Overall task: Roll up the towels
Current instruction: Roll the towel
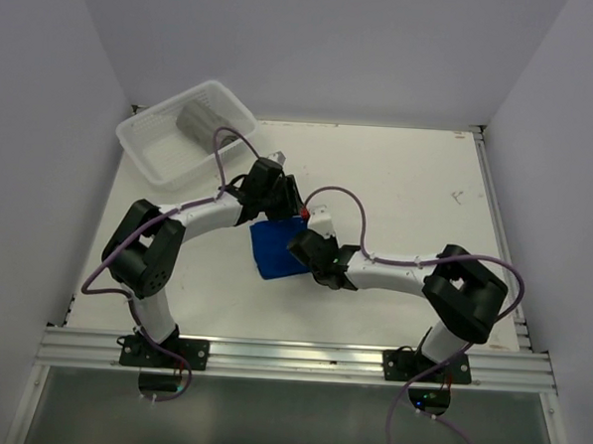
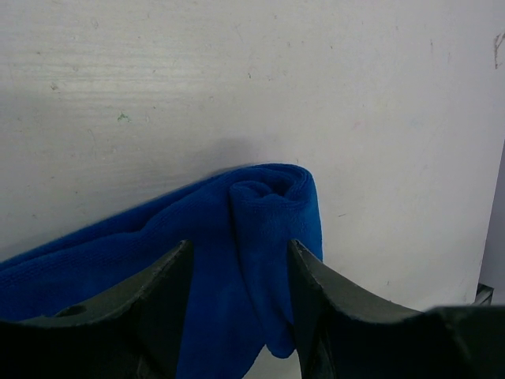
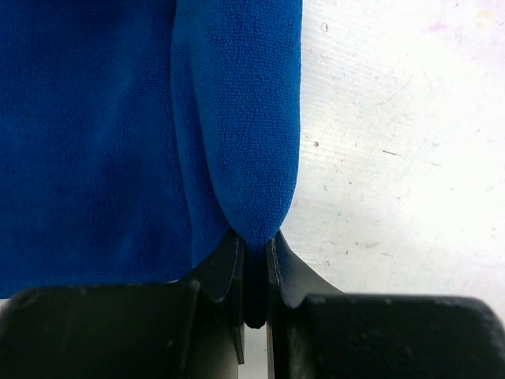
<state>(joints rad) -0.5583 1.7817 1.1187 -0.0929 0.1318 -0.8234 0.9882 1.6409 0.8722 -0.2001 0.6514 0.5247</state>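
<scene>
right gripper (image 3: 254,251) is pinching the folded edge of the bright royal blue cloth towel (image 3: 95,134); left gripper (image 2: 239,257) is straddling its rolled end, looking spread apart, I think.

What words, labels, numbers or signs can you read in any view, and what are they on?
None can be read.
The blue towel, the grey towel, the basket and the table show no print.
The small marks on the table are scuffs, not letters.
</scene>
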